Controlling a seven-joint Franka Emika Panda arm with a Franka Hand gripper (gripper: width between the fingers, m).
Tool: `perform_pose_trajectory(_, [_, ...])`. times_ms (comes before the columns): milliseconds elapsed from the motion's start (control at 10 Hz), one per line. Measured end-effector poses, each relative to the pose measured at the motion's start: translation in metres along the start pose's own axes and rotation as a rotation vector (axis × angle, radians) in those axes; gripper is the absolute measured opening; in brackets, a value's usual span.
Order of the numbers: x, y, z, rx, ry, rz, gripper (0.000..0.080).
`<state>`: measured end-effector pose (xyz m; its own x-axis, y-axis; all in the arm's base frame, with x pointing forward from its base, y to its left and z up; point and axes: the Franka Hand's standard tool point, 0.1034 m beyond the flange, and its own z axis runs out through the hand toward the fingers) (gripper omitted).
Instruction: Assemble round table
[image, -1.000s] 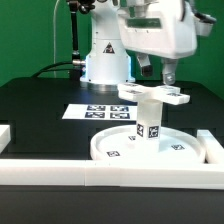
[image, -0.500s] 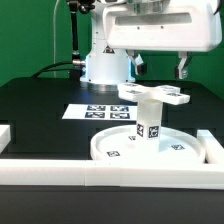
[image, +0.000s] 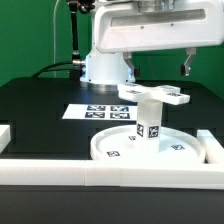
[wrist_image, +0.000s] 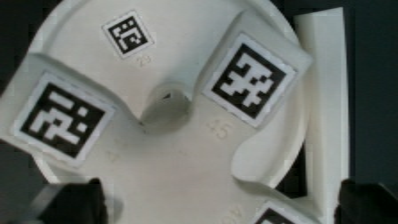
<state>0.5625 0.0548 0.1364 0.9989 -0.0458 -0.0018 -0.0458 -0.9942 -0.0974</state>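
The round disc (image: 115, 150) lies on the black table near the front bar. The short thick cylinder (image: 149, 122) stands upright on it. The flat cross-shaped piece (image: 155, 95) sits on top of the cylinder. My gripper (image: 160, 67) hangs above the cross piece, open and empty, with its fingers apart and clear of it. In the wrist view the cross piece (wrist_image: 160, 110) fills the frame with the disc (wrist_image: 80, 25) below it. The gripper (wrist_image: 214, 205) is open, with one dark fingertip in each corner.
The marker board (image: 95, 112) lies behind the disc. White border bars run along the front (image: 100, 172), the exterior view's right (image: 212, 148) and left (image: 5, 133); one bar also shows in the wrist view (wrist_image: 326, 60). The arm's base (image: 105, 62) stands at the back.
My gripper has stayed well above the cross piece, and its fingers still stand wide apart. The stacked parts have not moved.
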Motion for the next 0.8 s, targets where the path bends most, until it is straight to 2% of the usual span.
perform_pose_trajectory(200, [0.0002,-0.0054,0.0006,-0.022,0.001,-0.224,0.0649])
perform_pose_trajectory(700, [0.0006,-0.0002,0.0011,-0.023,-0.004,-0.543,0.0649])
perform_pose_trajectory(800, [0.003,0.004,0.0009,-0.033,0.008,-0.731,0.0649])
